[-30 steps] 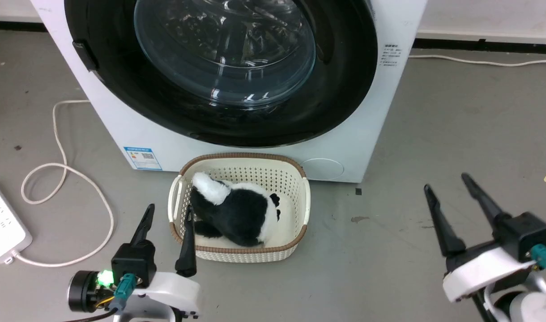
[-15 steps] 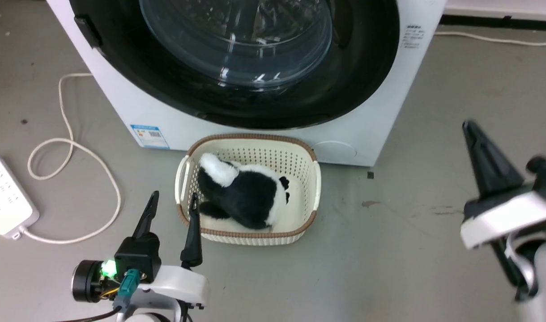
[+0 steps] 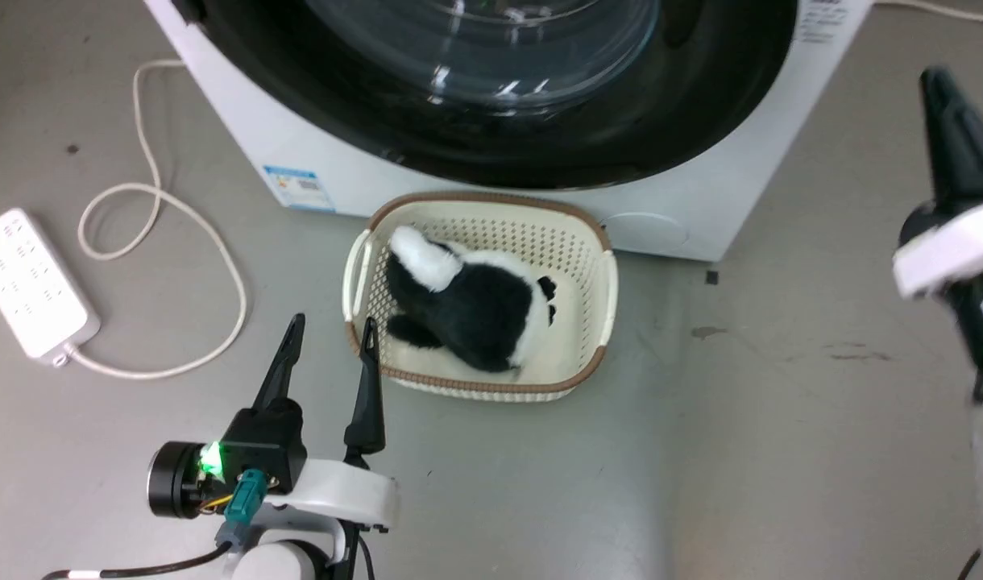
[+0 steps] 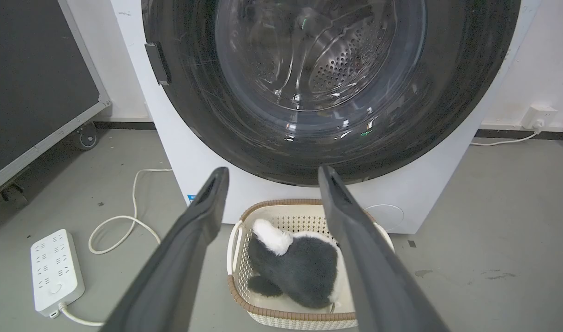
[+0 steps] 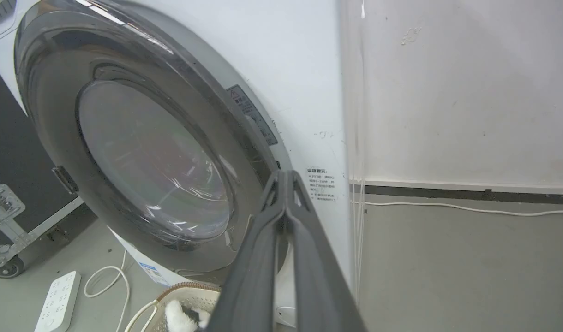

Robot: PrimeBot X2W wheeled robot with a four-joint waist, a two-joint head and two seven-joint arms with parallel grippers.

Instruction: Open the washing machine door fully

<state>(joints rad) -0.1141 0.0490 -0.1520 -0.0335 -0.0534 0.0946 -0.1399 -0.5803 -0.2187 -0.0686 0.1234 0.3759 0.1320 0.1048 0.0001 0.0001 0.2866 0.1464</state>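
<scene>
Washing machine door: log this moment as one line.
washing machine door: slightly ajar, untouched | left gripper: open, empty, near basket | right gripper: shut, empty, pointing toward door's right rim | basket: plush toy inside

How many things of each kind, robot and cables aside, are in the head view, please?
Washing machine: 1
Basket: 1
Plush toy: 1
Power strip: 1
Total: 4

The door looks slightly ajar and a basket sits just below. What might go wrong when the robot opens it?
The shut right end effector might slip off the glossy washing machine door. The swinging door or an arm might bump the basket holding the plush toy.
</scene>
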